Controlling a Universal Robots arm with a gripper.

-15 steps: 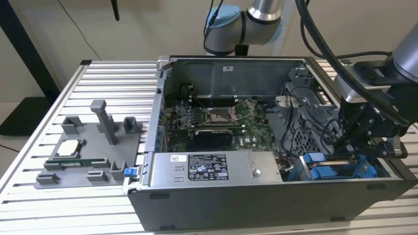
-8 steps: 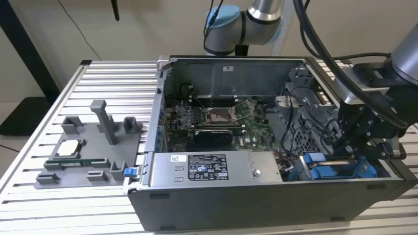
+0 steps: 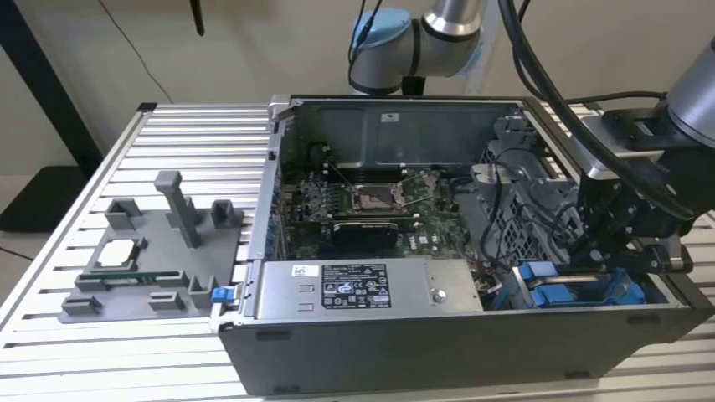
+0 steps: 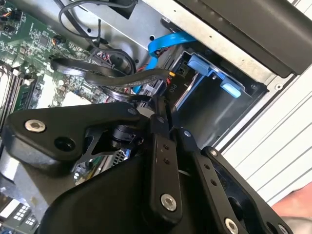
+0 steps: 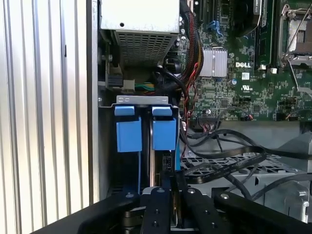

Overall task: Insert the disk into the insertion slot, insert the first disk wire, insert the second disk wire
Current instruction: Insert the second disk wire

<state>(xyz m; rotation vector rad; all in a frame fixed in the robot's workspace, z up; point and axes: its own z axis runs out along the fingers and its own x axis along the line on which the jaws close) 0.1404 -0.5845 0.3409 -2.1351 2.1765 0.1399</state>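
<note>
Found the tool (image 5: 174, 214) low inside the computer case (image 3: 447, 356), at the front corner on the exterior view's right, directly over the insertion slot (image 5: 141, 100). Read it in the first wrist view as pinched almost fully together, with only a sliver of gap; could not tell what, if anything, sat in that gap. Took the disk (image 5: 164, 134) as apparently seated in the slot already, one of two blue-fronted units standing side by side, though could not say for certain which of the pair. Noted black wires (image 5: 229, 163) looping just beside the tool and a blue ribbon cable (image 4: 165, 46) curving above the bay in the second wrist view. Judged the step in hand to be the wiring at the disk's end. Called for a square, unhurried approach along the line of the bay, with the loose loops left clear of the tip. Called also for light pressure only, since a tilted plug would likely jam or bend against the fittings. Needed care beside the motherboard (image 5: 253, 78), close by.
</note>
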